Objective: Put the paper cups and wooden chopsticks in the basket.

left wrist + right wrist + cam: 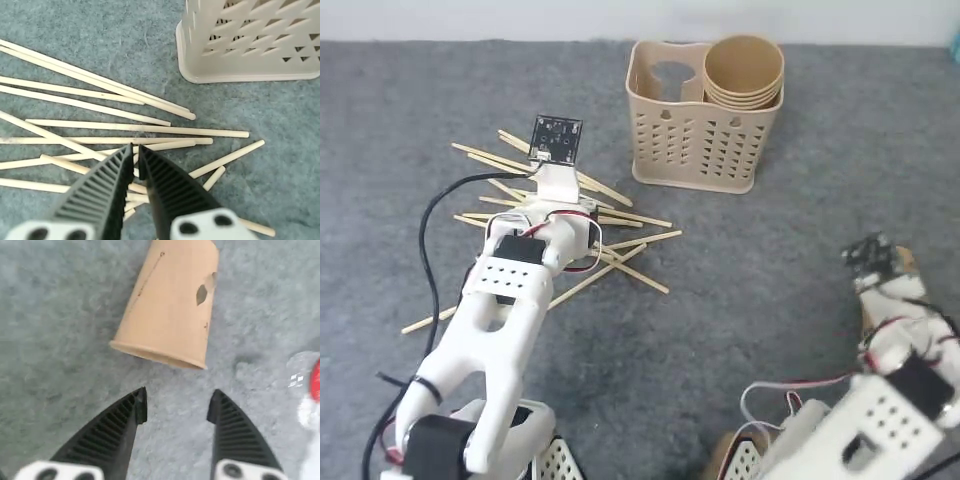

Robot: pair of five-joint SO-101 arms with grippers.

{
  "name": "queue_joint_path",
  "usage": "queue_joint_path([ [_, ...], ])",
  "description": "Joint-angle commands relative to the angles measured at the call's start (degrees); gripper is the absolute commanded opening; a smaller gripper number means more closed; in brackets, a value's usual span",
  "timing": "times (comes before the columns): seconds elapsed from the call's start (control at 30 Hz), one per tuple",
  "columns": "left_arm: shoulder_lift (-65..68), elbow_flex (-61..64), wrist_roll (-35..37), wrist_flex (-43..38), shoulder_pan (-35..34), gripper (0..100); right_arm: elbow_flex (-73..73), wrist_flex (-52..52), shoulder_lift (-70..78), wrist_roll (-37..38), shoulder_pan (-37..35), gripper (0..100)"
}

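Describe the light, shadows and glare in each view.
High view: soft, even light; the basket throws barely any shadow on the grey mat, no glare. Left wrist view: the chopsticks have thin, faint shadows along them. Right wrist view: the paper cup lies on its side with a soft shadow under its rim; a bright patch glares at the picture's edge.

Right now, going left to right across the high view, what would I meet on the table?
Pile of wooden chopsticks → basket → stack of paper cups in the basket's right compartment → right arm.
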Motion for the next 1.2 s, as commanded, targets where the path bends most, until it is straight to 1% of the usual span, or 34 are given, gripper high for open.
queue_joint_path([
  [0.0, -2.11, -0.57, -0.44, -1.23, 0.62, 1, 5.98, -7.96, -7.34, 4.22, 0.66, 22.9],
  [0.1, -2.02, -0.57, -0.44, -1.23, 0.62, 1, 12.22, -16.57, -10.59, 4.66, 0.75, 23.0],
  [0.23, -2.02, -0.57, -0.53, -1.23, 0.62, 1, 19.69, -25.45, -11.74, 7.82, 0.75, 23.0],
  [0.47, -2.02, -0.57, -0.53, -1.23, 0.62, 1, 30.59, -42.24, -11.74, 7.74, 0.4, 22.8],
  [0.53, -2.02, -0.57, -0.53, -1.23, 0.62, 1, 31.82, -45.14, -11.74, 5.63, 0.31, 22.7],
  [0.63, -2.02, -0.57, -0.53, -1.23, 0.62, 1, 31.21, -46.37, -11.74, 1.58, -0.31, 22.6],
  [0.77, -2.02, -0.57, -0.53, -1.14, 0.62, 1, 28.84, -44.18, -11.65, -2.81, -2.15, 21.8],
  [0.87, -2.02, -0.57, -0.53, -1.14, 0.62, 1, 27.25, -44.0, -11.65, -6.86, -2.77, 12.5],
  [0.97, -2.02, -0.57, -0.53, -1.14, 0.62, 1, 26.46, -44.09, -11.65, -8.62, -2.86, 3.8],
  [1.07, -2.02, -0.57, -0.53, -1.14, 0.62, 1, 25.32, -44.53, -11.65, -10.99, -2.68, 0.9],
  [1.17, -2.02, -0.57, -0.53, -1.14, 0.62, 1, 21.98, -43.74, -11.65, -15.82, -2.33, 0.9],
])
